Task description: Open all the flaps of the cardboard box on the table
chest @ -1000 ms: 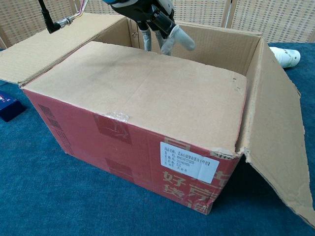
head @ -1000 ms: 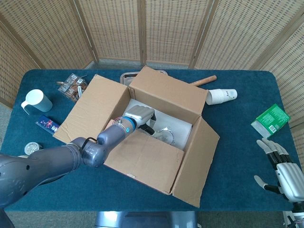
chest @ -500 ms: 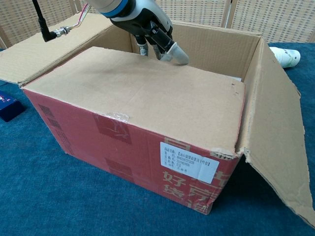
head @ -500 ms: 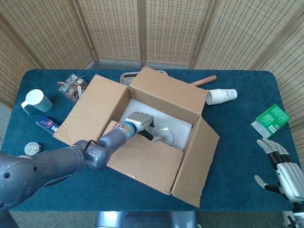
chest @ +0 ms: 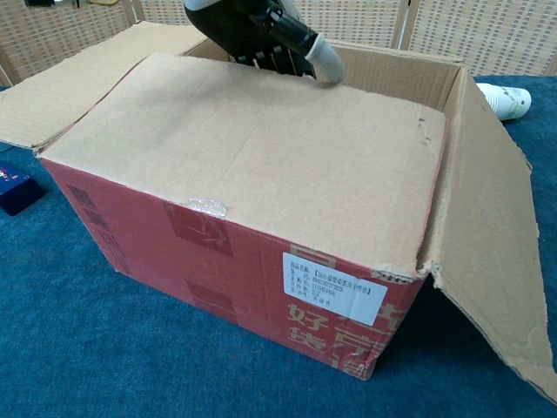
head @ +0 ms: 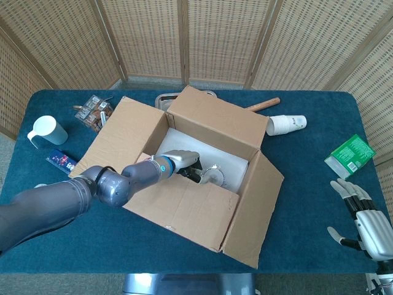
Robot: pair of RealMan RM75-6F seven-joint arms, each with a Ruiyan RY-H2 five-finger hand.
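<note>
The cardboard box [head: 184, 166] stands mid-table, its red front wall [chest: 218, 235] facing the chest view. The left flap [head: 120, 135], back flap [head: 215, 120] and right flap [head: 258, 206] are folded out. The near flap [chest: 252, 139] still lies over the top, with its far edge lifted a little. My left hand [head: 181, 161] reaches into the opening and grips that far edge [chest: 261, 35], thumb on top and fingers hidden beneath it. My right hand [head: 362, 218] hovers open at the table's right front corner, far from the box.
A silvery object [head: 213, 175] lies inside the box. Around the box are a white mug [head: 48, 130], a small blue box [head: 61, 161], snack packets [head: 93, 112], a metal tray [head: 166, 98], a wooden handle [head: 263, 104], stacked paper cups [head: 285, 125] and a green box [head: 349, 157].
My left hand has drawn back from inside the box to the near flap's far edge. That edge has risen slightly. The right hand has not moved.
</note>
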